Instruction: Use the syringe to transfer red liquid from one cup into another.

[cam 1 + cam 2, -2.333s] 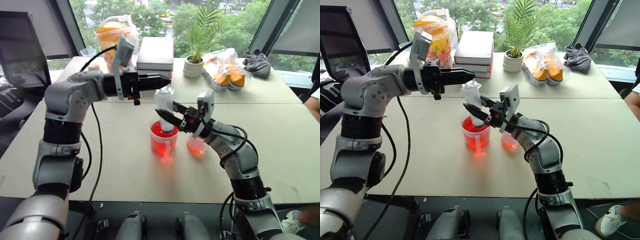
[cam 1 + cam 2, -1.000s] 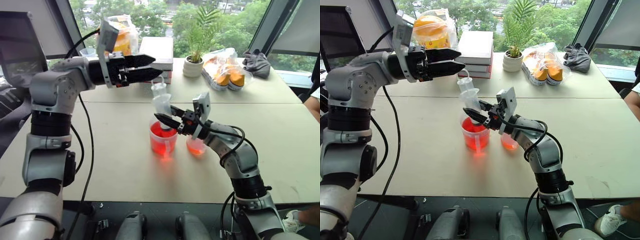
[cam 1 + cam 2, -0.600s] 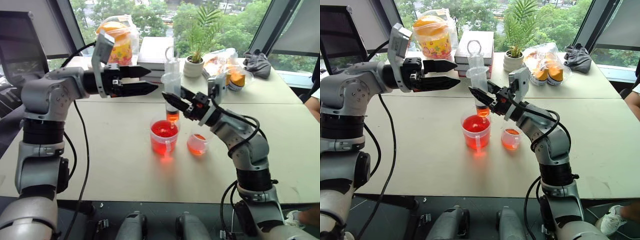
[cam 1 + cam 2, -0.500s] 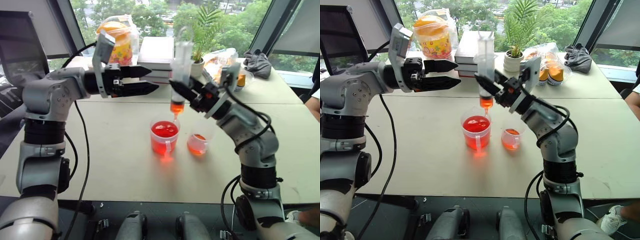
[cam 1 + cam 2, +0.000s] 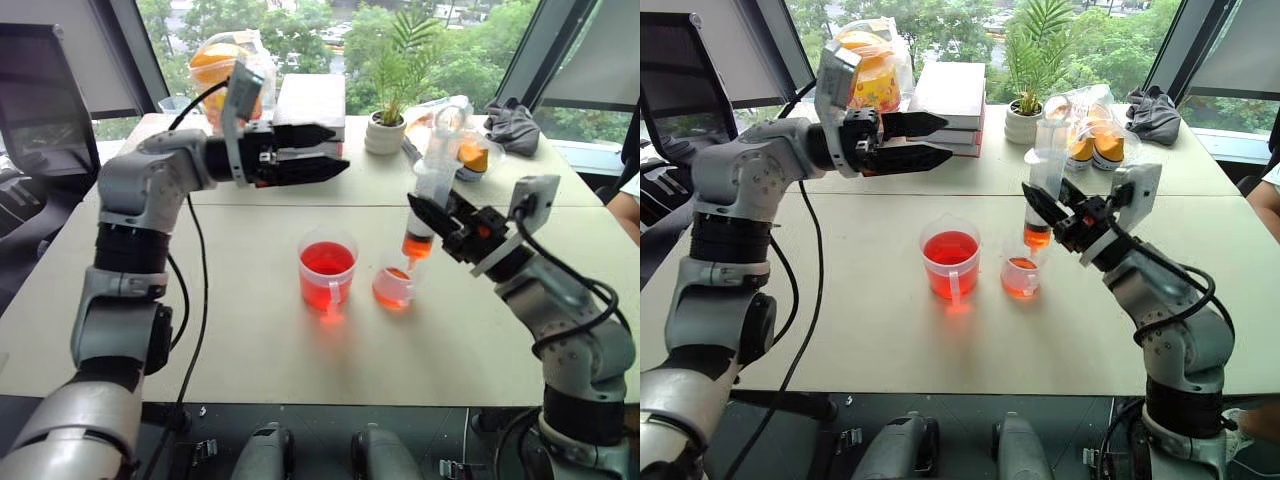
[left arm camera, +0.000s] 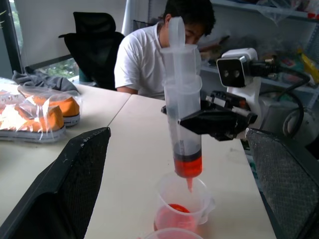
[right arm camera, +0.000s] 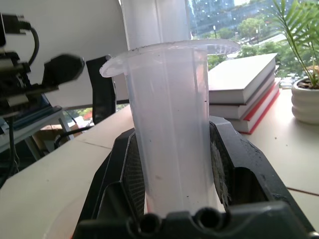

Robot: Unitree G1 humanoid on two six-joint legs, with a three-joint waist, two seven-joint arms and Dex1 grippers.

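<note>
My right gripper (image 5: 428,213) is shut on the clear syringe (image 5: 432,170) and holds it upright. A little red liquid (image 5: 417,246) sits low in the syringe's barrel. Its orange tip hangs just above the smaller cup (image 5: 393,288), which has red liquid in its bottom. The larger cup (image 5: 327,270), full of red liquid, stands on the table to the left of the smaller one. My left gripper (image 5: 340,148) is open and empty, pointing right, above the table behind the larger cup. In the right wrist view the syringe (image 7: 169,124) sits between the black fingers (image 7: 234,164).
At the back of the table stand stacked books (image 5: 310,105), a potted plant (image 5: 385,130), bagged shoes (image 5: 455,145), an orange-filled jar (image 5: 222,62) and a dark cloth (image 5: 512,125). A person (image 6: 159,55) sits at the table's right side.
My right gripper lifted the syringe out of the larger cup and carried it right, over the smaller cup. The left gripper opened.
</note>
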